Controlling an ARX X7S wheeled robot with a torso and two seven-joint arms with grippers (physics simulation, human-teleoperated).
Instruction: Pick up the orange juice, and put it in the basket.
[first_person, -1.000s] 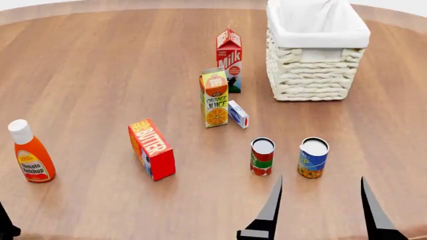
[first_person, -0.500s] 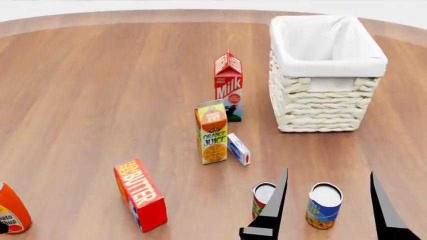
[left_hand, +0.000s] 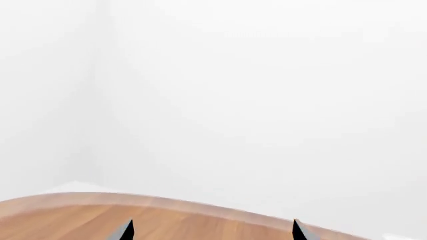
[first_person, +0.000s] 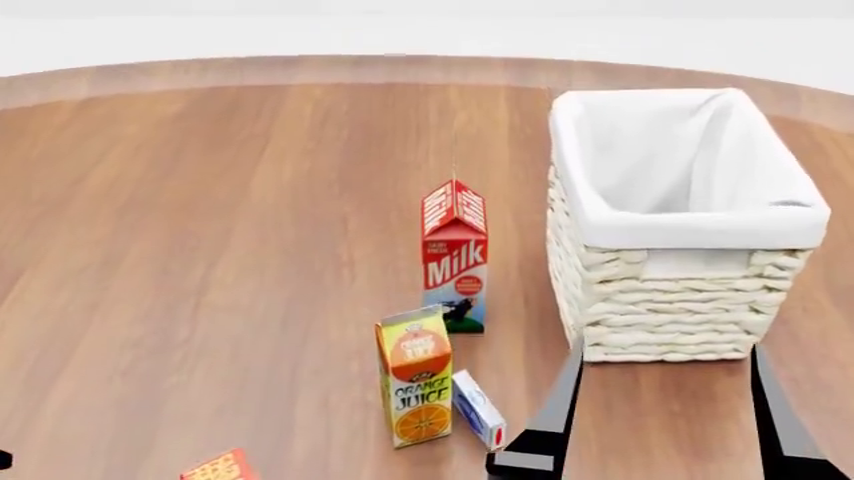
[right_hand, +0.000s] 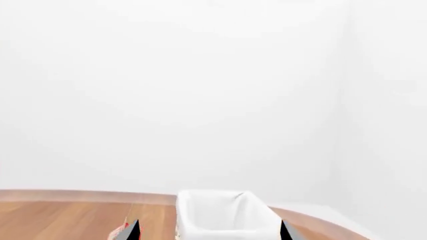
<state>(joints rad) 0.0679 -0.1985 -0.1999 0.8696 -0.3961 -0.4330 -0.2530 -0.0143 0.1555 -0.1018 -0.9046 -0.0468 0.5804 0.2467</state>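
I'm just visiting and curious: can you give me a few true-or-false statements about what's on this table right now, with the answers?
1. The orange juice stands upright on the table. True.
2. The orange juice is already in the basket. False: it stands on the table, outside the basket.
3. The Milk carton stands farther from the robot than the orange juice. True.
4. The right gripper holds the orange juice. False: its jaws are spread and hold nothing.
5. A small box lies beside the orange juice. True.

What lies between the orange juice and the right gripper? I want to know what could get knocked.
In the head view, a small white-and-blue box lies beside the orange juice, between it and the open right gripper.
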